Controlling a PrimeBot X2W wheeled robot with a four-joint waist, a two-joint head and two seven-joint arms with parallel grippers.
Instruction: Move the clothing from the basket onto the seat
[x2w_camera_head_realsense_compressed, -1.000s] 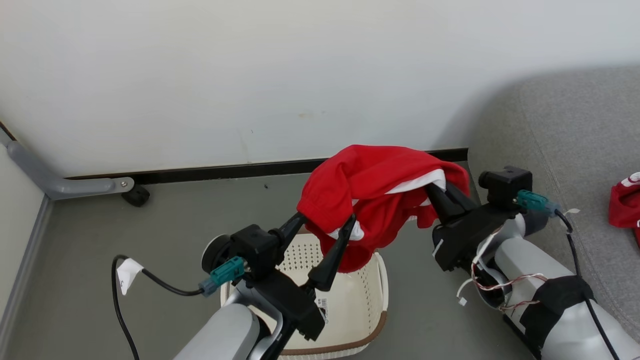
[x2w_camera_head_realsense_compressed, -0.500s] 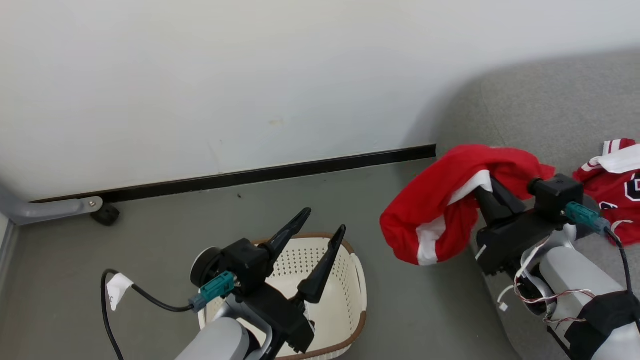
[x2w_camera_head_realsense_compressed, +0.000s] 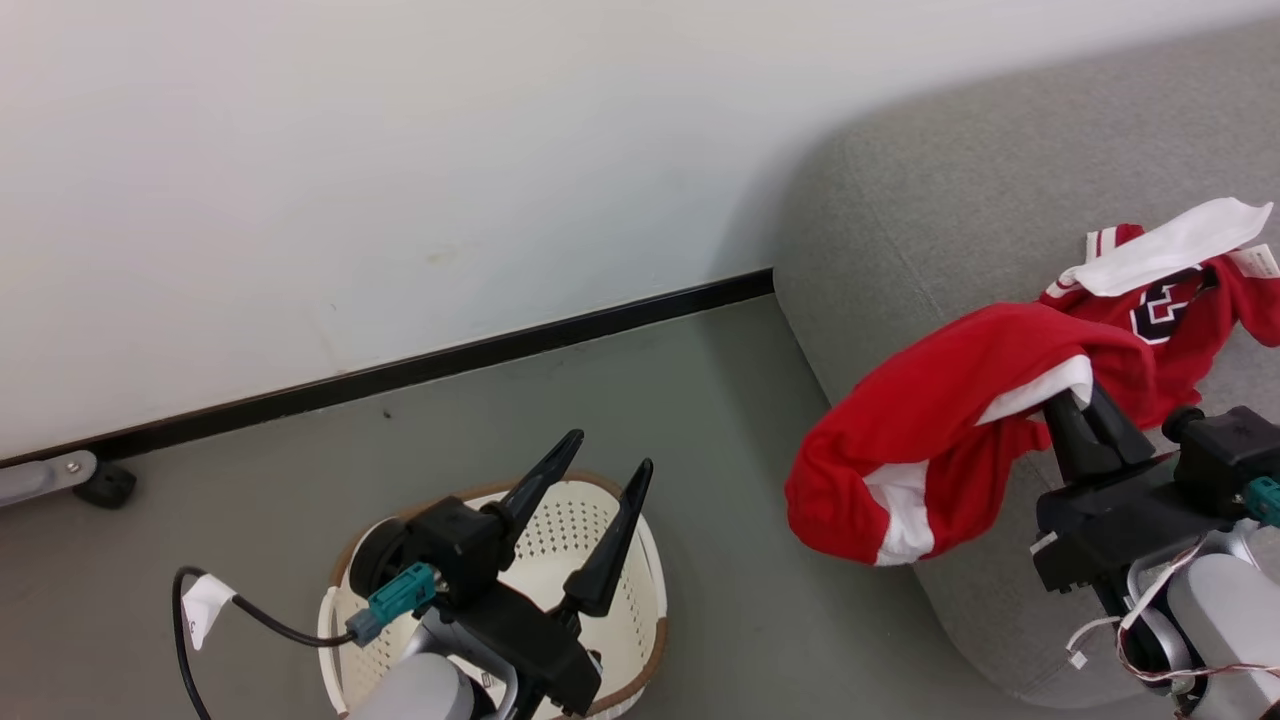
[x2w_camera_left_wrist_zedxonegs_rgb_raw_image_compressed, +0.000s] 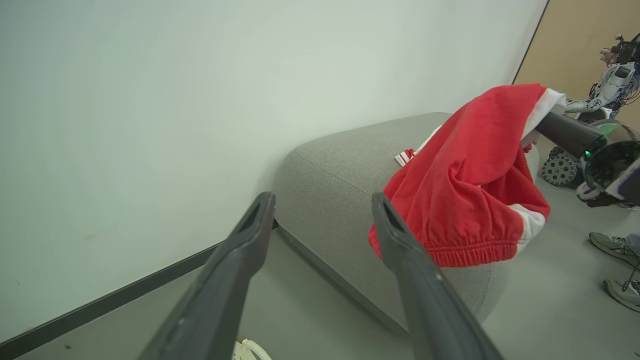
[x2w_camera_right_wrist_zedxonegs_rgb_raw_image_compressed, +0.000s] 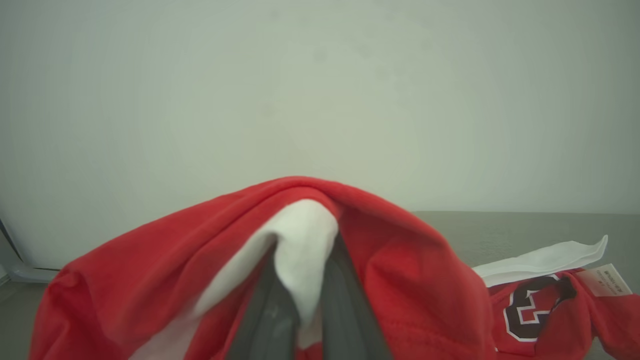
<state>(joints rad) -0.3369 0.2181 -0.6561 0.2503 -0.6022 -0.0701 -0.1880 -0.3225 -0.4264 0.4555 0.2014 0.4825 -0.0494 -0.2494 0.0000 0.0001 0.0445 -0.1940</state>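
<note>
Right pincer (x2w_camera_head_realsense_compressed: 1078, 400): clenched tight on a white-trimmed fold of the red garment (x2w_camera_head_realsense_compressed: 930, 440), with cloth draped right over its tips.
Left pincer (x2w_camera_head_realsense_compressed: 611, 449): released, fingers spread wide with nothing between them, hanging above the basket (x2w_camera_head_realsense_compressed: 636, 590).
Red garment: up in the air! It hangs off the right pincer's tips and trails away to that pincer's left and downward, elastic hem lowest.
Long axis: runs from the pinched fold out leftward, across the seat's rounded corner, so the far end dangles past the edge towards the floor.
Seat (x2w_camera_head_realsense_compressed: 930, 220): ahead of and beneath the right pincer.
Lettered jersey (x2w_camera_head_realsense_compressed: 1170, 310): already lying on the seat, just beyond the right pincer's tips and slightly to its right.
Nearer arm: the right one, clearly; the left pincer sits well apart from the seat.
Basket: what shows of its inside holds no cloth.
Step, by my read: a mid-air carry, with the drop not yet made.
Next move calls for: pushing forward and rightward, so the trailing end clears the corner before letting go.
Risk: let go here and the hanging end could drag the lot off the edge.
</note>
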